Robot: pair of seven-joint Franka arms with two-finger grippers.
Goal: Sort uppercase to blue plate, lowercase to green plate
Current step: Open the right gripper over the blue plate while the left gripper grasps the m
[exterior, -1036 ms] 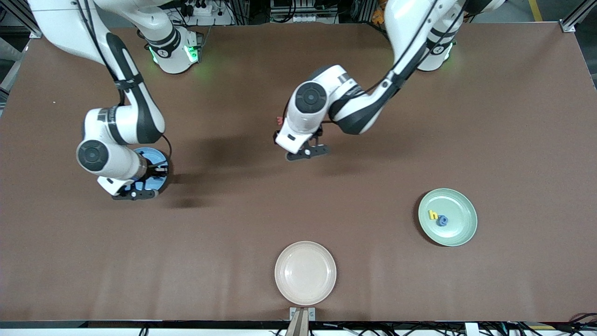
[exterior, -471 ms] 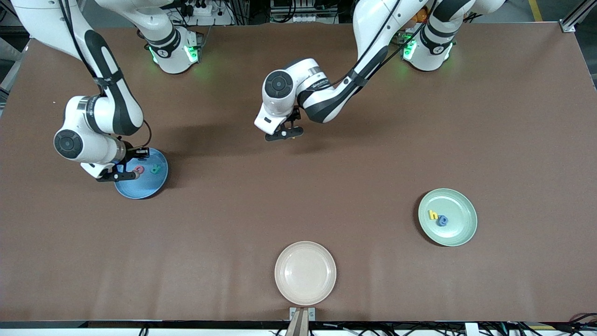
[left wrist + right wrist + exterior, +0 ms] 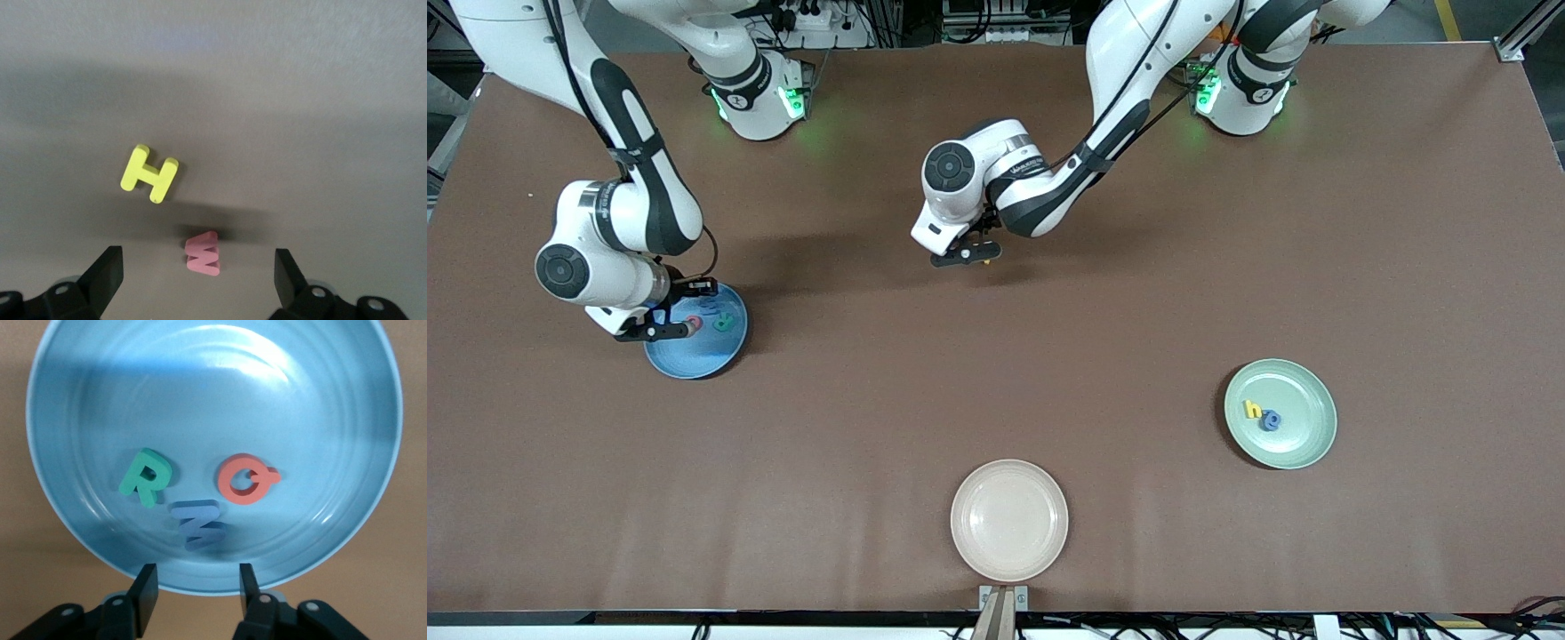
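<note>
My right claw point(image 3: 193, 590) hangs over the blue plate point(image 3: 80, 387), fingers parted and empty; the green R point(image 3: 145, 477), red Q point(image 3: 245, 479) and blue M point(image 3: 198, 523) lie in it. My left claw point(image 3: 197, 280) is wide open, empty, above the yellow H point(image 3: 149, 174) and red w point(image 3: 203, 253) on the desk point(image 3: 320, 100).
</note>
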